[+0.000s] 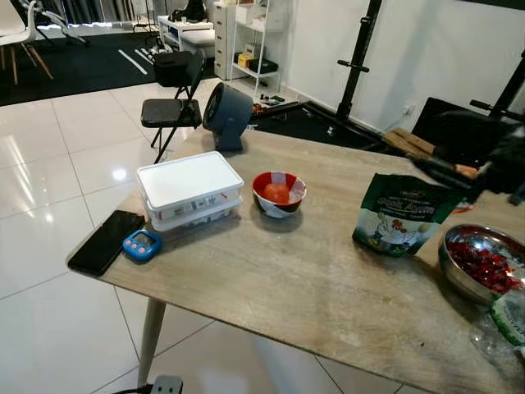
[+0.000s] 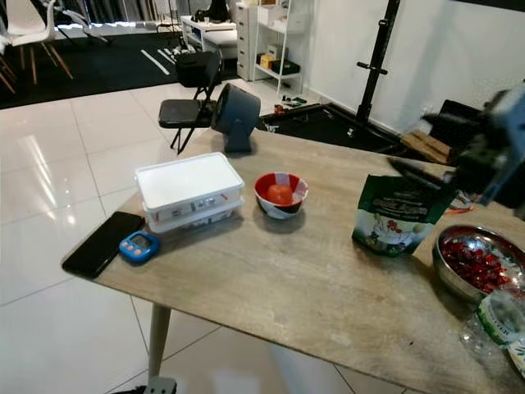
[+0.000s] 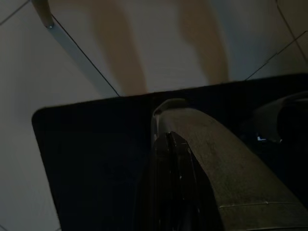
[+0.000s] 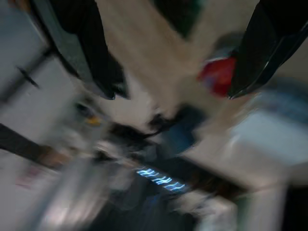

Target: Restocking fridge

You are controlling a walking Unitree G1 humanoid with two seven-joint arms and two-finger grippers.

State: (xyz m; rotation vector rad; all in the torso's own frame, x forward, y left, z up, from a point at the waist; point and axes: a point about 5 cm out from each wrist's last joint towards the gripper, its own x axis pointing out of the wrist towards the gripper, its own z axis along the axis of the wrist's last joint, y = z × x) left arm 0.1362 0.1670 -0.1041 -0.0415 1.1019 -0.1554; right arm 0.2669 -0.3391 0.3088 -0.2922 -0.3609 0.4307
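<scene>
A green snack pouch (image 1: 399, 213) stands on the wooden table (image 1: 312, 287) at the right. My right gripper (image 1: 428, 170) hovers, blurred, just above the pouch's top edge, reaching in from the right. In the right wrist view its two black fingers (image 4: 91, 53) stand wide apart, open, with nothing between them. A steel bowl of red berries (image 1: 484, 263) sits right of the pouch. A red bowl (image 1: 278, 194) holding an orange-red fruit is at mid-table. A white lidded box (image 1: 189, 189) lies to its left. My left gripper (image 3: 168, 144) hangs idle over the tiled floor, its fingers pressed together.
A black phone (image 1: 107, 241) and a blue timer (image 1: 142, 245) lie at the table's left corner. A dark fan (image 1: 225, 115) stands at the far edge, with a folding chair (image 1: 174, 107) behind it. A plastic bottle (image 1: 509, 320) lies at the front right.
</scene>
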